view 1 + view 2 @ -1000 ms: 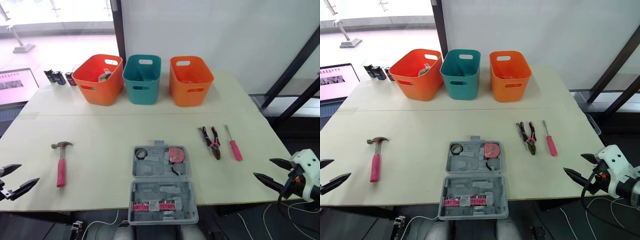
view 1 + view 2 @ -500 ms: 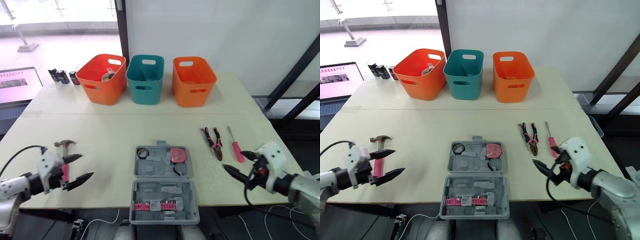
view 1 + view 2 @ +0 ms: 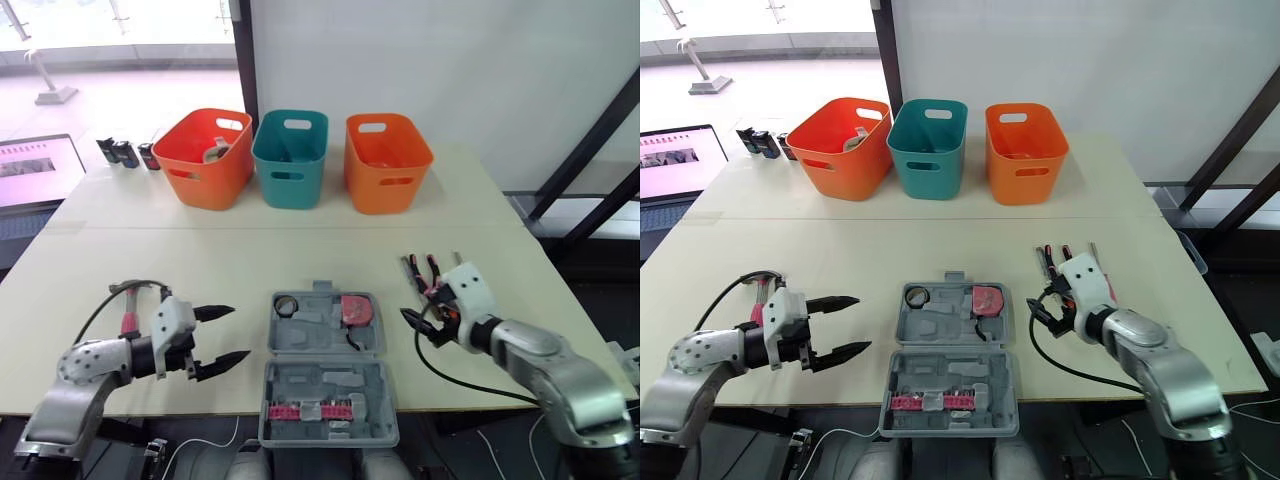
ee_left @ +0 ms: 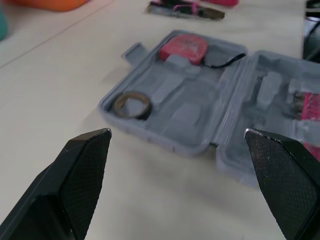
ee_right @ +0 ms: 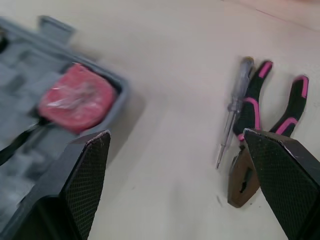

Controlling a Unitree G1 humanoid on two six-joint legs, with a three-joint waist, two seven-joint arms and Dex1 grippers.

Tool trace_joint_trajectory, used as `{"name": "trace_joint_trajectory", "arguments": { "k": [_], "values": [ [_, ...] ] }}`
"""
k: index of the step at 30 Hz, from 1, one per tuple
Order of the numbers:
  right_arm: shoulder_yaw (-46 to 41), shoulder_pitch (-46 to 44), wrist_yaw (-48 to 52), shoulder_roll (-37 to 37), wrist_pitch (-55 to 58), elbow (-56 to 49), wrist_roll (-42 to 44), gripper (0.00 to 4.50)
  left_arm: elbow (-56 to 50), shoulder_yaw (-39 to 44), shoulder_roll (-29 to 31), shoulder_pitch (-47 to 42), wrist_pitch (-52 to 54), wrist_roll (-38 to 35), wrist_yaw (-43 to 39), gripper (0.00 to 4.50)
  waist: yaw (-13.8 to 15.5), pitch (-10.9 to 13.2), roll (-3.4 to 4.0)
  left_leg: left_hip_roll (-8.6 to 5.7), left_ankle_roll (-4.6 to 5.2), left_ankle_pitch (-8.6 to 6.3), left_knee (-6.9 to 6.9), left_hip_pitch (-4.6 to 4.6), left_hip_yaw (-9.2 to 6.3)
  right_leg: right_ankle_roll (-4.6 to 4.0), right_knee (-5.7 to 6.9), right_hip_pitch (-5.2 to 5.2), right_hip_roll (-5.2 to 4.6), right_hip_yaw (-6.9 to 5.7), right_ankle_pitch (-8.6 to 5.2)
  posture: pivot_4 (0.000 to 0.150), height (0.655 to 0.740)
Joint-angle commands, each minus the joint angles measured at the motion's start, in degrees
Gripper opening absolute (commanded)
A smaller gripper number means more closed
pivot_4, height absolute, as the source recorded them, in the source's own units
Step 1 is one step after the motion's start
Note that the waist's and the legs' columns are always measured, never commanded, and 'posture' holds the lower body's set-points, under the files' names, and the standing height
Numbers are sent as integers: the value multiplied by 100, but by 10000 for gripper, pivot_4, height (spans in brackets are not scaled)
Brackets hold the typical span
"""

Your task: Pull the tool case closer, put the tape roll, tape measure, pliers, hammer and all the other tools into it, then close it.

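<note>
Case open at near table edge; tape roll and tape measure inside. Left gripper spread wide, arm hiding most of hammer. Right gripper wide, beside pliers. Laptop cut off, text unreadable.

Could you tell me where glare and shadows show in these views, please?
Left eye view: daylight washes out the window, upper left; the teal basket casts only a faint shadow. Right wrist view: a soft shadow lies on the table beside the tool case.
</note>
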Motion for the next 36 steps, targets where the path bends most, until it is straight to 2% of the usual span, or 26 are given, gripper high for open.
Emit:
{"name": "trace_joint_trajectory", "arguments": {
  "k": [1,6,15,23,36],
  "values": [
    [-133,-162,-672,438,-107,149,-349,44744,-549,-64,-16,-37,142,-144,63,45000,0,0,0,0,0,0,-1,0,-1,4,5,-1,1,0,-2,1500,7400],
    [-565,-272,-1321,1096,-274,553,-551,44744,-1017,-216,-62,-32,379,-242,159,45000,-10,0,1,0,0,0,8,6,-3,10,40,-8,2,0,-8,1500,7400],
    [-871,-653,-1847,1598,-566,1459,-794,44744,-1033,-283,-79,-23,399,-205,227,45000,-34,2,4,0,1,1,12,13,-4,11,54,-9,5,3,-9,1500,7400],
    [-788,-805,-1895,1664,-676,1989,-984,44744,-1045,-328,-77,-23,360,-201,259,45000,-15,3,6,0,1,1,10,10,-4,15,53,-8,5,3,-11,1500,7400],
    [-843,-864,-1775,1730,-924,2299,-936,44744,-1132,-306,-45,13,382,-213,279,45000,-26,4,7,0,1,1,11,12,-4,15,55,-8,5,4,-11,1500,7400]
  ]
}}
